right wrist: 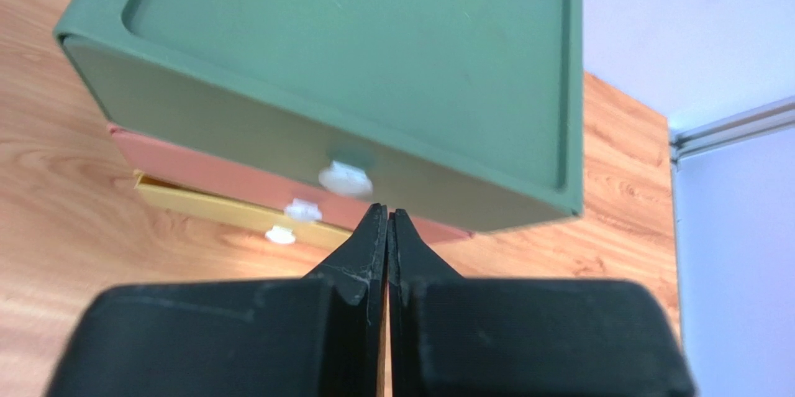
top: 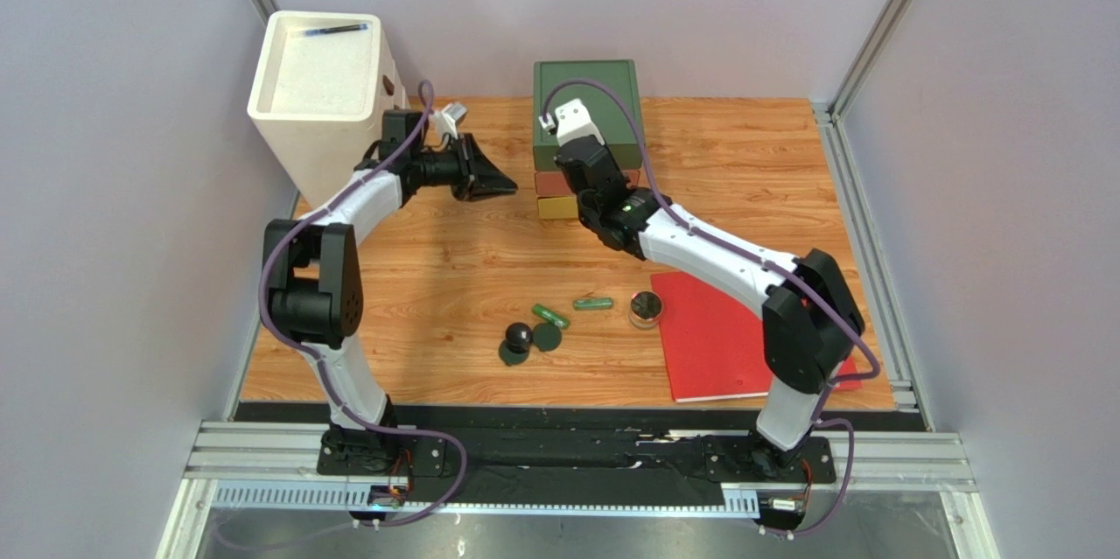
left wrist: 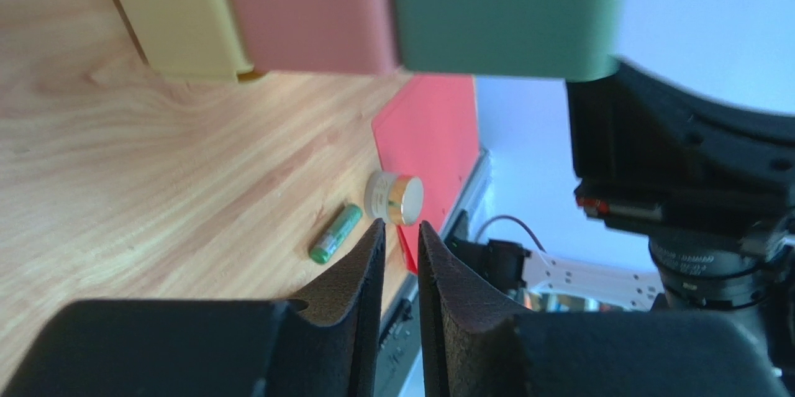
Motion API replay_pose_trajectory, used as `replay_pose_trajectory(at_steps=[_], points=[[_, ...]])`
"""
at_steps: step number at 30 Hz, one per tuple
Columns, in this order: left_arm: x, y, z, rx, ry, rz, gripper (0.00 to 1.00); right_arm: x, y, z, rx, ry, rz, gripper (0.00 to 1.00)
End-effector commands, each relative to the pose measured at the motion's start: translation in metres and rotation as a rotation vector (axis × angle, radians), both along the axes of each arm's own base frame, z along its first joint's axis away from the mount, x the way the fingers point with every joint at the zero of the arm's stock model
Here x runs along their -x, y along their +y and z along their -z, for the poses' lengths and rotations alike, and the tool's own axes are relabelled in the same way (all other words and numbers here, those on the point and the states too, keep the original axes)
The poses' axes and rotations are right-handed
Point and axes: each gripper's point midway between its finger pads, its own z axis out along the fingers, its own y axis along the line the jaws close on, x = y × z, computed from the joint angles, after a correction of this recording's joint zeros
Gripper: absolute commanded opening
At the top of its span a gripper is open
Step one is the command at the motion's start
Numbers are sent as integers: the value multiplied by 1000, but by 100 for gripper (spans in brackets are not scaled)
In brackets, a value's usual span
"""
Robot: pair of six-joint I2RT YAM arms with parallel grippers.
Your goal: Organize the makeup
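The makeup lies loose on the wooden worktop (top: 434, 270) in the lower middle of the overhead frame. It is well apart from both sets of jaws, which are up by the stacked drawers (top: 586, 84) at top centre. A round jar (top: 644, 310) sits at the left edge of the red book (top: 717, 343). Left of the jar lie two dark compacts (top: 547, 337), a black ball (top: 519, 335) touching the lower-left one, and two slim green tubes (top: 593, 305). In the left wrist view the jar looks pale with a gold band, with one tube near it, both beyond the jaw tips. The left gripper (left wrist: 401, 226) has its jaws a narrow gap apart and empty. The right gripper (right wrist: 386, 213) has its jaws pressed together, holding nothing. Its tips are just below the green drawer's white knob (right wrist: 344, 178); whether they touch the drawer cannot be told.
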Motion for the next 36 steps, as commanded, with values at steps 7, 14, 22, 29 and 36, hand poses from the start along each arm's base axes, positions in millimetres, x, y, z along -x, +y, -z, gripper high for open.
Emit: replay_pose_trajectory(at_steps=[7,14,22,29,36], points=[[-46,5,-123,-65,-303,-127,0,53,-6,3,-384,122,-13,4],[-71,-28,-147,-211,-400,-130,0,64,28,20,-554,202,-123,46],[-91,-58,-112,-370,-338,-123,0,47,37,46,-524,159,-140,69],[-103,-63,-92,-470,-308,-119,0,31,23,59,-565,105,-38,65],[-96,-66,-71,-496,-264,-74,0,25,14,57,-640,84,3,63]])
